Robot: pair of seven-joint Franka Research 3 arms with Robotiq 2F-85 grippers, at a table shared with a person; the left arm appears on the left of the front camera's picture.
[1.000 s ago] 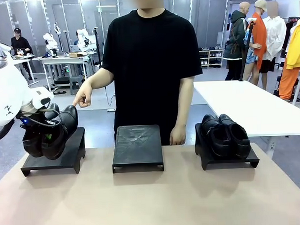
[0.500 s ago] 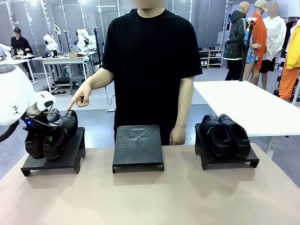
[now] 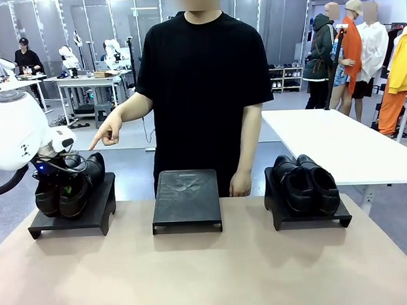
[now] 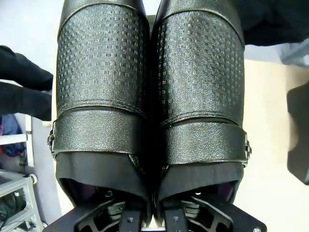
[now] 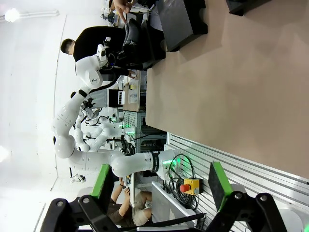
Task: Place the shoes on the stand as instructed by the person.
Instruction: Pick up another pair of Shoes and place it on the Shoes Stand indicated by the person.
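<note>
Shoes sit as a pair on the left stand, right where the person points a hand. My left gripper pinches both by their inner heel walls. I should lower them flat, then let go slowly so they don't tip. Their long sides run front to back, toes toward the person. My right gripper is wide open and holds nothing.
</note>
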